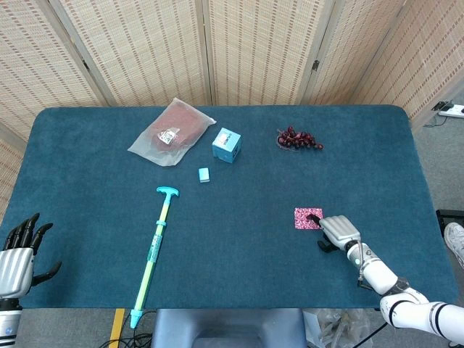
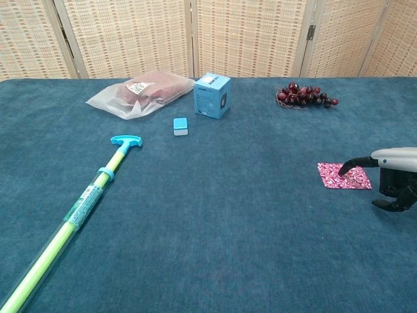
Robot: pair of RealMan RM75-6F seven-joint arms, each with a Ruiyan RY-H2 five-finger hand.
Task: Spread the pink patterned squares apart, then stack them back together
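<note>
My right hand (image 1: 338, 230) sits low at the table's (image 1: 87, 210) right-front area, one dark fingertip (image 2: 343, 169) pressed on the pink patterned squares (image 2: 341, 177), which lie flat as what looks like one stack; can't tell how many. Other fingers curl under, holding nothing. My left hand (image 1: 18, 255) hangs off the table's front-left corner, fingers apart and pointing forward, grasping nothing.

Elsewhere on the blue cloth: a green-and-teal rod w/ T-handle (image 1: 153, 252) runs diagonally at front left; a plastic bag of something reddish (image 1: 171, 130) lies toward the back, a small blue box (image 1: 226, 145) just beside it; a tiny light-blue block (image 1: 204, 175) sits near the box; a bunch of dark grapes (image 1: 297, 139) rests at back right, well apart from the squares.
</note>
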